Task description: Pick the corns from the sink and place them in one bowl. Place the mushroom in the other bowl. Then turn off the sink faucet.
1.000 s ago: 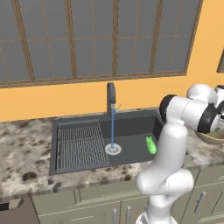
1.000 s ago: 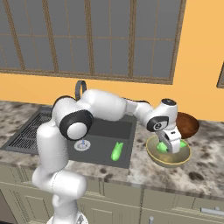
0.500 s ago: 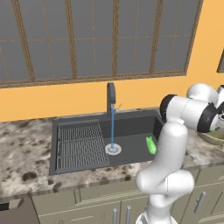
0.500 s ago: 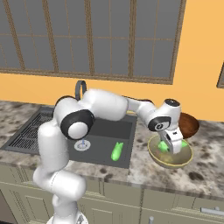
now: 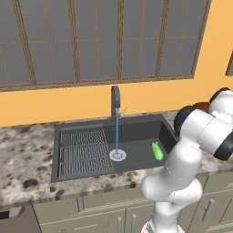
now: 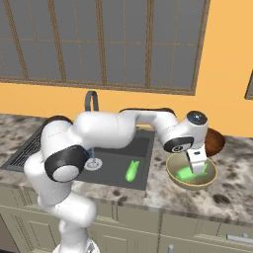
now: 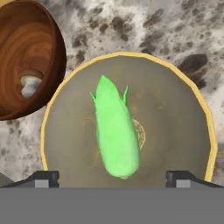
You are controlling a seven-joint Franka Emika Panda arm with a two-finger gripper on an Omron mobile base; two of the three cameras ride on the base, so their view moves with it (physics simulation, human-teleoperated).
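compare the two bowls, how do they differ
The tan bowl is olive-tan with a yellowish rim; the brown bowl has dark reddish wood grain. The tan bowl holds a green corn; the brown bowl holds a small mushroom. The tan bowl looks wider and shallower, and sits under the open gripper; the brown bowl is off to one side. Both are round and sit on the speckled counter, almost touching.

Even, bright rendered light, soft faint shadows, no glare; slightly coarse, pixelated edges.
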